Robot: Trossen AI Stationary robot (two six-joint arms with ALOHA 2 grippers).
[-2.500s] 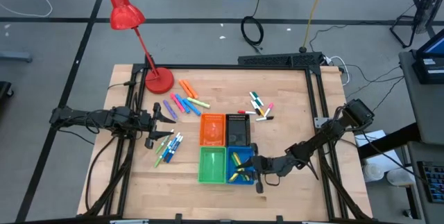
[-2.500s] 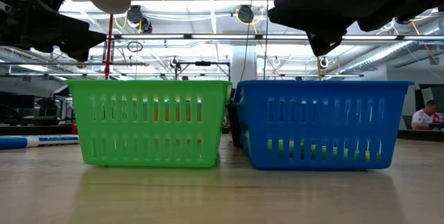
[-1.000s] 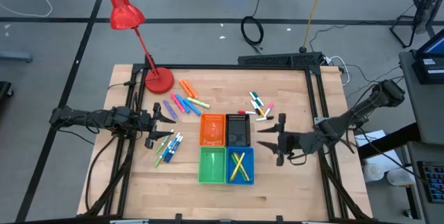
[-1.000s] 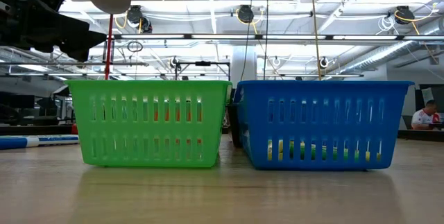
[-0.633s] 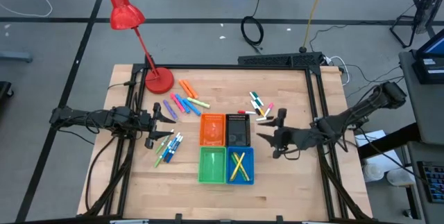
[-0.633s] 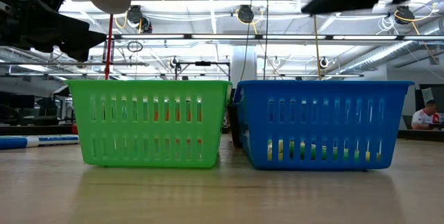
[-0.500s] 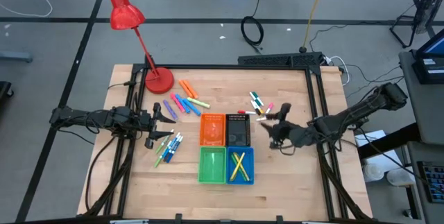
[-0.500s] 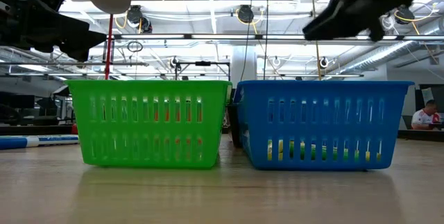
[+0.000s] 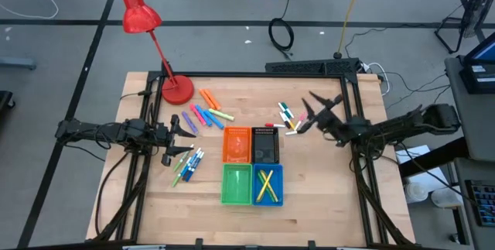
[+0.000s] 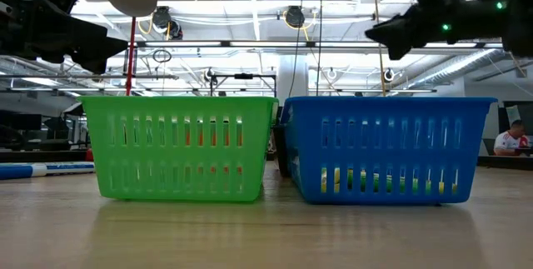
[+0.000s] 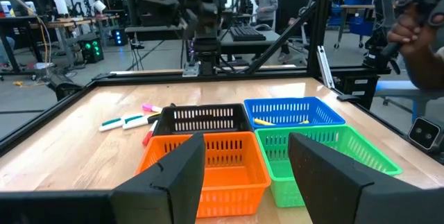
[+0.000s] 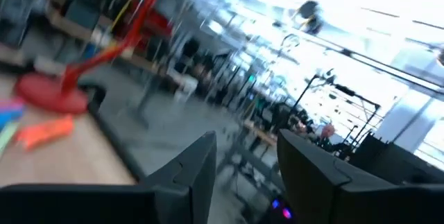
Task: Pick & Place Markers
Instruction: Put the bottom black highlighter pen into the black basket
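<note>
The right gripper point(image 9: 312, 111) is up in the air near the small pile of markers point(image 9: 290, 118) at about 2 o'clock from the bins. Its fingers are apart and hold nothing. Two yellow markers point(image 9: 266, 185) lie in the blue bin point(image 9: 267, 201). To do this step well, it should tip down, pick one marker, line its fingers across it, and squeeze gently. The left gripper point(image 9: 189, 125) waits at 9 o'clock, fingers apart, empty.

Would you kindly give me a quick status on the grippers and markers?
Right gripper open, empty, above the markers right of the bins. Left gripper open, idle near the left markers. Yellow markers in blue bin. Nothing blocking.
</note>
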